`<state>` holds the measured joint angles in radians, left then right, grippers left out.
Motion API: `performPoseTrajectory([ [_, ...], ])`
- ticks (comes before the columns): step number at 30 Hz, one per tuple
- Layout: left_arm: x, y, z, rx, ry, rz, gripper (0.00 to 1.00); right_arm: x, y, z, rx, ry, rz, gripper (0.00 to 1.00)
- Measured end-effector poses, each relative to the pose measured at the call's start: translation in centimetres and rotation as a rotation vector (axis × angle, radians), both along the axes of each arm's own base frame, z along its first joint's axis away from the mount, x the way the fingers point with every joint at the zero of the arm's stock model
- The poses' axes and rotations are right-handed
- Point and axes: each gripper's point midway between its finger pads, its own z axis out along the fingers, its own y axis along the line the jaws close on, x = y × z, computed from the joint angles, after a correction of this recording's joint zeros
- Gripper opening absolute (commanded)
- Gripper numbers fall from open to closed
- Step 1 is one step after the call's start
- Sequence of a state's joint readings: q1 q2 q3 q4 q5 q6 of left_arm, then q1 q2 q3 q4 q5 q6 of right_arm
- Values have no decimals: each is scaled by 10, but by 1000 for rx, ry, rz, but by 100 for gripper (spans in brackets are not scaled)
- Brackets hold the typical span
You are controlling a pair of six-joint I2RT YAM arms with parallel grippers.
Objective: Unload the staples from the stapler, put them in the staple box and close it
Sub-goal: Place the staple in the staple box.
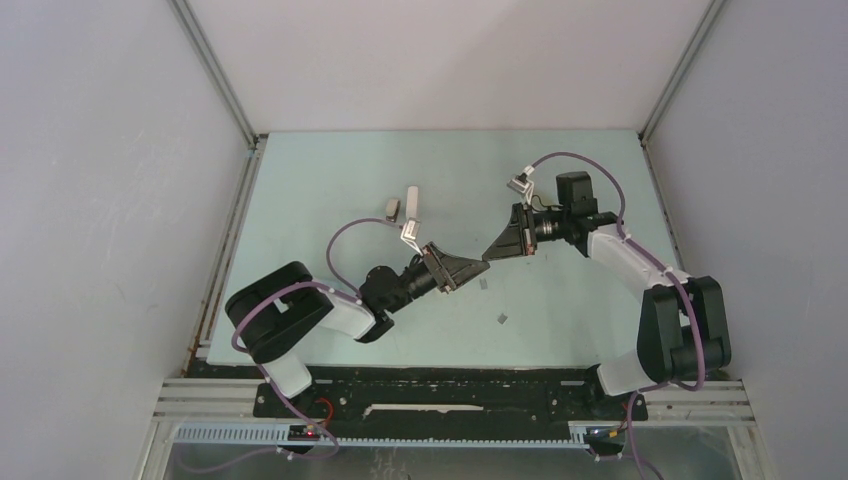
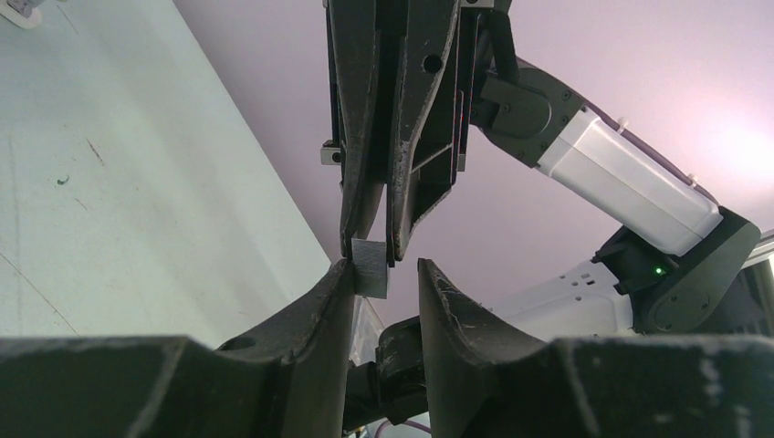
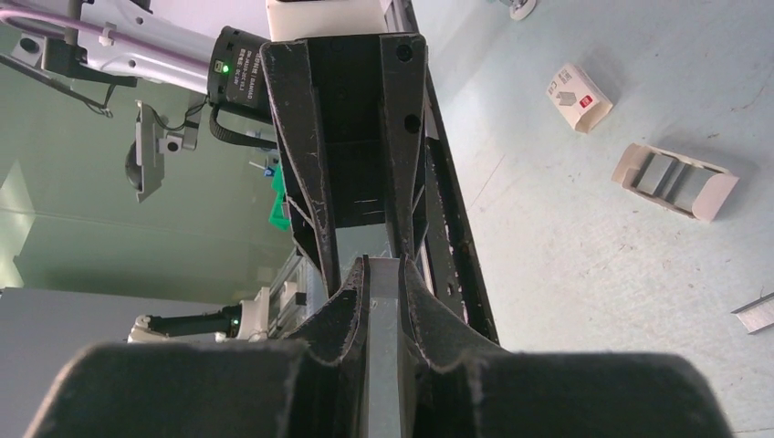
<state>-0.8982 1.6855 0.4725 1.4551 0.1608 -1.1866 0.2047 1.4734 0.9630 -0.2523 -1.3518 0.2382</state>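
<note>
Two right fingers [image 3: 336, 319], staples [image 3: 383, 319] pinched between

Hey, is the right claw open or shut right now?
Shut. In the left wrist view the right claw pinches a short grey strip of staples between its tips.

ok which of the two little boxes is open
The beige tray, open side up with grey strips inside; the white printed box with the red mark shows only its outside.

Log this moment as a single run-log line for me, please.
right hand: shut on short grey metal staple strip | left hand: open, tips beside strip | both hands mid-air
</note>
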Motion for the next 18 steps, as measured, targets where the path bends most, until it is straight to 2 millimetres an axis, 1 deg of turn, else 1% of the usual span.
performPoseTrajectory([
  [18, 1, 1, 1, -10, 12, 7, 34, 4, -2, 5, 45, 9, -26, 12],
])
